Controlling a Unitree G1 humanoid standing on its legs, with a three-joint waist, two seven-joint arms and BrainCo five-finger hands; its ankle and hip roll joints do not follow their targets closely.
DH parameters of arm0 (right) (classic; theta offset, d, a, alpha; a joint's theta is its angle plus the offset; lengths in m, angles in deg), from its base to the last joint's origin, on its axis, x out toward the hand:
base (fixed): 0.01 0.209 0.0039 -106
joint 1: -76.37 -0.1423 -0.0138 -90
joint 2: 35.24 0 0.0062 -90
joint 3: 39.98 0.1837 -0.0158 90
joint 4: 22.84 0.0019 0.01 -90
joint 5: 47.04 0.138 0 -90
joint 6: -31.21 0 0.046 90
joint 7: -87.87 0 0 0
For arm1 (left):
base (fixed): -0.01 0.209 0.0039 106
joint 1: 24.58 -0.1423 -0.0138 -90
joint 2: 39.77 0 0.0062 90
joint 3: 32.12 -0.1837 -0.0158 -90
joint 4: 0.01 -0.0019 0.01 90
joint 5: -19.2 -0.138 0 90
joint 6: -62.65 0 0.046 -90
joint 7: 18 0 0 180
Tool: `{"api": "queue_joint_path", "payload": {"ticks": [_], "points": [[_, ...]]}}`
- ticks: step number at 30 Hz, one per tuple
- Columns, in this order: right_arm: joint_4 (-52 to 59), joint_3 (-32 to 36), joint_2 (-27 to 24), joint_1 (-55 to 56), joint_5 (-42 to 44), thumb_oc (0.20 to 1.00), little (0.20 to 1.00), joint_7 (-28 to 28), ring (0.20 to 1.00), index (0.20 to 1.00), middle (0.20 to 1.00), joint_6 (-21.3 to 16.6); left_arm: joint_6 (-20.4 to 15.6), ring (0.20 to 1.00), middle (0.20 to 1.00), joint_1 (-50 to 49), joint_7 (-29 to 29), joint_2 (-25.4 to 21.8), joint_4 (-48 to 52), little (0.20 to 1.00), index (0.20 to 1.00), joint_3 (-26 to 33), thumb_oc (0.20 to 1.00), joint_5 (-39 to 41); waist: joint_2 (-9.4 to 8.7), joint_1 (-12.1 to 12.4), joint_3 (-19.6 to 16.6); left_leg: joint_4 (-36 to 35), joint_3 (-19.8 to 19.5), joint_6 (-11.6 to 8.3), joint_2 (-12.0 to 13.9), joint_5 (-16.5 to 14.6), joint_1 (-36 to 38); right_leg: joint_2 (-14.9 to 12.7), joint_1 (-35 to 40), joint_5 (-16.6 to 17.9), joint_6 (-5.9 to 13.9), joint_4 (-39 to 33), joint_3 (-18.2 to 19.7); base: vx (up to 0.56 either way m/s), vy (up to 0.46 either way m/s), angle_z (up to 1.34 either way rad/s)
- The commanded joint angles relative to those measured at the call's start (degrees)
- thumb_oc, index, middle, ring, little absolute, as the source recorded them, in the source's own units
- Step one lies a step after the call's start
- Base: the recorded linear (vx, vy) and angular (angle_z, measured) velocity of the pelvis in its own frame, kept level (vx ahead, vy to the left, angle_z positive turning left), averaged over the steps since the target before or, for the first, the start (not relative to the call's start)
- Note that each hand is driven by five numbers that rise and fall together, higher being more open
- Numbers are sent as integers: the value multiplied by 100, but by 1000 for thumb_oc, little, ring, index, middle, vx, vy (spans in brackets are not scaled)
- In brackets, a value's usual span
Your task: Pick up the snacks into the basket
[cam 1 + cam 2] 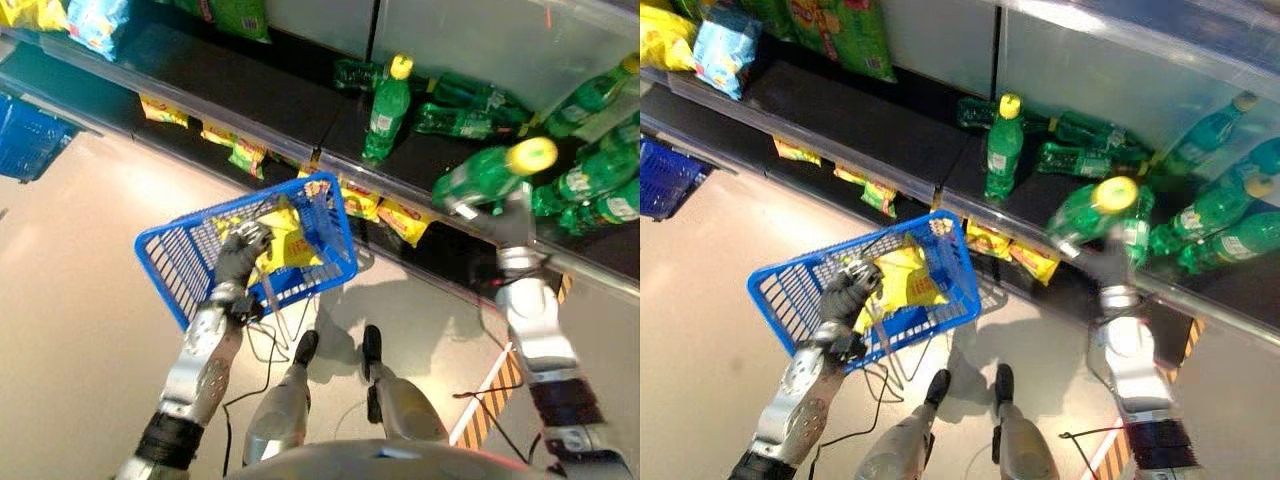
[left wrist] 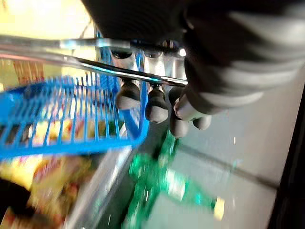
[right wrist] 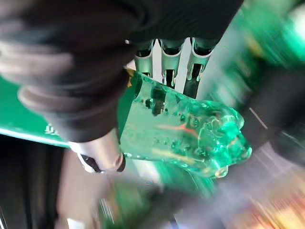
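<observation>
Right hand (image 1: 512, 215) raised at shelf edge, fingers and thumb curled round a green bottle (image 1: 485, 175) with yellow cap; bottle tilted, cap end up, lifted clear of the shelf (image 1: 300, 100). In right wrist view, bottle base (image 3: 190, 131) seen clamped between fingers (image 3: 167, 62) and thumb.

Left hand (image 1: 240, 250) closed round the metal handle (image 2: 95, 67) of the blue basket (image 1: 180, 265); in left wrist view, dark fingertips (image 2: 128, 95) wrapped under the bar. Basket held off the floor, in front of the lower shelf, well apart from the bottle.

Inside basket: yellow snack packets (image 1: 285, 235), count not readable.

On shelf: several green bottles upright (image 1: 388, 110), one near the middle and more at far right, a few lying on their sides (image 1: 590, 185) between. More yellow snack packets (image 1: 390, 215) along lower shelf, just beyond the basket. A 2nd blue basket (image 1: 25, 140) at far left on floor.
</observation>
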Motion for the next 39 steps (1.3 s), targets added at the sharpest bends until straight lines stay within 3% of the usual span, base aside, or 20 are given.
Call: {"api": "queue_joint_path", "payload": {"ticks": [1, 5, 14, 17, 24, 39], "points": [[235, -518, -126, -624, 286, 200, 200, 246, 200, 200, 200, -467, -832, 200, 200, 884, 133, 57, 912, 200, 200, -145, 200, 107, -130, 24, 98, 325, 148, 211, -458, -364, -126, -154, -640, -802, 375, 1073, -75, -179, 18, 11], [-544, -1619, -94, -1451, -479, 200, 200, 179, 200, 200, 200, -306, -906, 200, 200, 1765, -36, 482, 578, 200, 200, -756, 200, 184, -118, 147, 399, 548, 43, 183, -597, -274, -575, -221, -953, -819, 364, 1217, -219, -80, -19, 16], [-2251, -2781, 567, -2712, -1151, 200, 200, -180, 200, 200, 200, 15, -982, 200, 200, 2757, -314, 1008, 451, 200, 200, -1519, 200, 450, 8, 338, 792, 456, -134, 170, -647, -200, -584, -270, -1026, -832, 358, 1292, -245, -20, -21, 11], [-2453, -2844, 651, -2847, -1214, 200, 200, -239, 200, 200, 200, 44, -983, 200, 200, 2832, -323, 1052, 442, 200, 200, -1588, 200, 484, 24, 359, 846, 452, -149, 175, -659, -197, -575, -270, -1034, -827, 355, 1309, -231, -18, -8, 5], [-4489, -2858, 1137, -3775, -1065, 200, 200, -789, 200, 200, 200, 395, -941, 200, 200, 3168, -279, 1287, 472, 200, 200, -2117, 200, 703, 228, 549, 1014, 451, -239, 191, -746, -178, -625, -309, -1097, -775, 380, 1304, -283, -9, -5, 4], [-6547, -2337, 849, -4726, -185, 200, 200, -981, 200, 200, 200, 765, -775, 200, 200, 3419, -144, 1295, 673, 200, 200, -2421, 200, 783, 448, 782, 1014, 458, -411, 194, -839, -168, -725, -412, -1161, -757, 409, 1301, -432, 12, -11, 11]]}}
